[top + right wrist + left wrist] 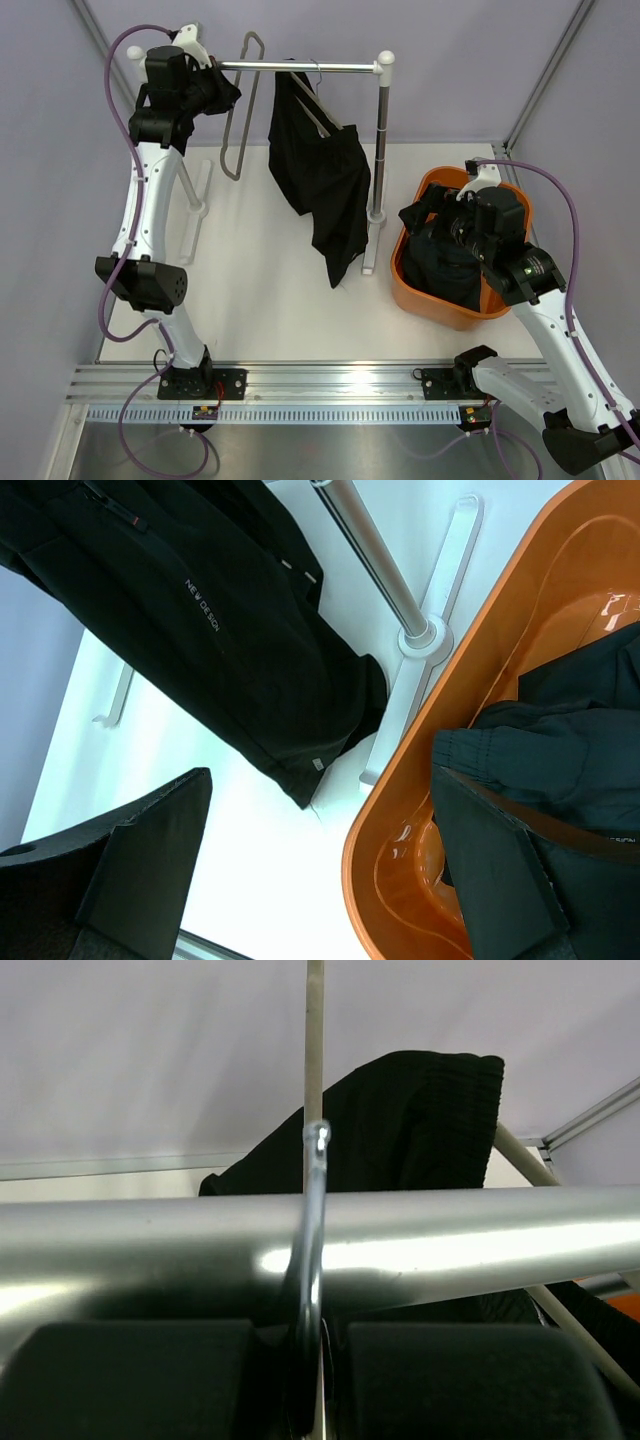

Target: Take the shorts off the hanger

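One pair of black shorts point(320, 175) hangs from a hanger on the silver rail point(300, 67); it shows in the right wrist view point(200, 610) with small white lettering, and in the left wrist view point(420, 1120) behind the rail. A second black pair point(445, 265) lies in the orange basket point(425, 300). My left gripper point(222, 90) is up at the rail's left end, shut on the metal hook point(312, 1220) of a bare grey hanger point(240, 120). My right gripper point(430, 215) is open and empty above the basket's left rim point(400, 880).
The rack's upright post point(381, 140) and its white foot point(372, 250) stand between the hanging shorts and the basket. Another white foot point(195, 205) is at the left. Grey walls close in on the back and sides.
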You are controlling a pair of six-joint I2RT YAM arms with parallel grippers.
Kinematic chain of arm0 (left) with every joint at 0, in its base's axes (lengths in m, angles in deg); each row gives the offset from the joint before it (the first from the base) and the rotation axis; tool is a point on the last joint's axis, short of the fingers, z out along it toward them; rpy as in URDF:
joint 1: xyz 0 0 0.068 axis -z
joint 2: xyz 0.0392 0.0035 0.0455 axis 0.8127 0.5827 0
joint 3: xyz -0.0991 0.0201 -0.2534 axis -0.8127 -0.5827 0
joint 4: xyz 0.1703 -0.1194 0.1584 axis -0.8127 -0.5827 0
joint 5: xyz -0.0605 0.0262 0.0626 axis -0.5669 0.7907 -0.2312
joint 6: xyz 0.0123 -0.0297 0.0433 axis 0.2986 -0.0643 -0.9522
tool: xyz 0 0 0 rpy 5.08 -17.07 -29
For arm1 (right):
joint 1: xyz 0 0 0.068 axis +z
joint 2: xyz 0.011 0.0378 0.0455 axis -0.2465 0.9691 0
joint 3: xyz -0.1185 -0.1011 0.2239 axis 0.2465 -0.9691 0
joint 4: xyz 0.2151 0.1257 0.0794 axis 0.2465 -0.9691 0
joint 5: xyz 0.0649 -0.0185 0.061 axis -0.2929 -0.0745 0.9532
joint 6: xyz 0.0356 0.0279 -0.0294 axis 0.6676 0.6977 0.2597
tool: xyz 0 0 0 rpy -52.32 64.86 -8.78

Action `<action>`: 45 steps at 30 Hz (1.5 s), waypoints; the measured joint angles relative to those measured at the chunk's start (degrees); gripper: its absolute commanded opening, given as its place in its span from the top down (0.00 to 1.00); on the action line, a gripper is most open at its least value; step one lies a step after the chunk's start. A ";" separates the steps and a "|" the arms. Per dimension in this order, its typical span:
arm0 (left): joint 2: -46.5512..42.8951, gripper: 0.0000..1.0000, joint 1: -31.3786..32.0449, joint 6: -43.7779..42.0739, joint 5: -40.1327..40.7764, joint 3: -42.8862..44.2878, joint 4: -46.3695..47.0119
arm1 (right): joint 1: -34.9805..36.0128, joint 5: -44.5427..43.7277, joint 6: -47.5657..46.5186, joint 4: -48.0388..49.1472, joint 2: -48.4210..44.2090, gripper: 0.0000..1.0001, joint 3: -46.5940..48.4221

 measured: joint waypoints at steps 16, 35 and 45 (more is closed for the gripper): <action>-3.08 0.78 0.22 -0.59 3.17 -6.62 3.19 | 0.00 0.07 0.02 0.00 0.00 0.01 0.00; -21.20 0.55 2.10 -2.75 11.17 -20.13 6.54 | 0.00 0.00 0.02 -0.28 -1.20 0.00 -1.09; -30.67 0.41 6.71 -3.15 15.02 -23.52 10.12 | 0.00 -1.18 0.00 -1.09 -2.14 0.00 -1.09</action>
